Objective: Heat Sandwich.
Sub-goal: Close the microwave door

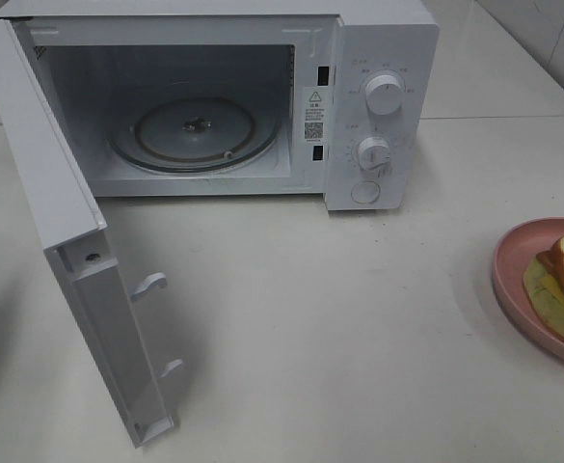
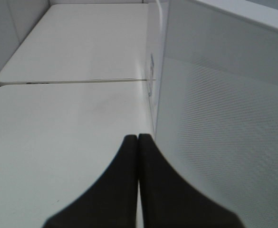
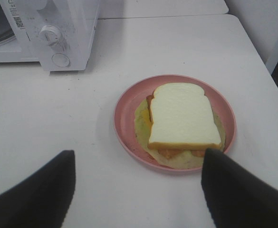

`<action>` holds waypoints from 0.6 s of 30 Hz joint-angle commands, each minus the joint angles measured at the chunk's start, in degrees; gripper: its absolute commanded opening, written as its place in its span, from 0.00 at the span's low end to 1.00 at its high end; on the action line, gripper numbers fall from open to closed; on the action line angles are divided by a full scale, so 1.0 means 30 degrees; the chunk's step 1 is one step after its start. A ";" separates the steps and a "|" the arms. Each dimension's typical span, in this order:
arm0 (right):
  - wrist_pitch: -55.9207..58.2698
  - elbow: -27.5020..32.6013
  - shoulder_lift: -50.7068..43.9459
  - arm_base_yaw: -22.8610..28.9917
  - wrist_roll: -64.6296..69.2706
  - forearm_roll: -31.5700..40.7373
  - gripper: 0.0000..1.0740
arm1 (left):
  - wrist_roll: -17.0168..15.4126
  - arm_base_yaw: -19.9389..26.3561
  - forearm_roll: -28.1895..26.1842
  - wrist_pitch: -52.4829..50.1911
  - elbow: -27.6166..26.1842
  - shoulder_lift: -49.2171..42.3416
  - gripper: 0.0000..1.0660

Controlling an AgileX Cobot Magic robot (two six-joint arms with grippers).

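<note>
1. Standing wide open at far left of the high view: microwave door (image 1: 69, 241), hinged on the left, two latch hooks jutting from its free edge.
2. Pressed together with nothing between: left gripper (image 2: 138, 138), just beside the door's dotted panel (image 2: 224, 142), over the white table (image 2: 58, 133).
3. Sitting behind, cavity bare: microwave (image 1: 378, 39), glass turntable (image 1: 195, 135) inside, two knobs and a round button on the right-hand panel.
4. Resting far right on the table, well apart from the oven: pink plate (image 3: 124, 114) carrying the sandwich (image 3: 181, 114), white slice on top, yellow and orange filling spilling out beneath.
5. Spread wide, gripping nothing: right gripper (image 3: 141, 166), hovering near the plate's rim.
</note>
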 commanded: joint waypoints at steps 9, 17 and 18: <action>-0.0153 0.0000 -0.0535 -0.0115 -0.0153 0.0019 0.66 | -0.1700 -0.0745 0.4316 -0.5539 -0.0095 0.3801 0.00; -0.0153 0.0000 -0.0535 -0.0115 -0.0134 0.0019 0.66 | -0.0267 -0.4450 0.1795 -0.5615 -0.0497 0.5443 0.00; -0.0153 0.0000 -0.0535 -0.0115 -0.0134 0.0019 0.66 | -0.0267 -0.4450 0.1795 -0.5615 -0.0497 0.5443 0.00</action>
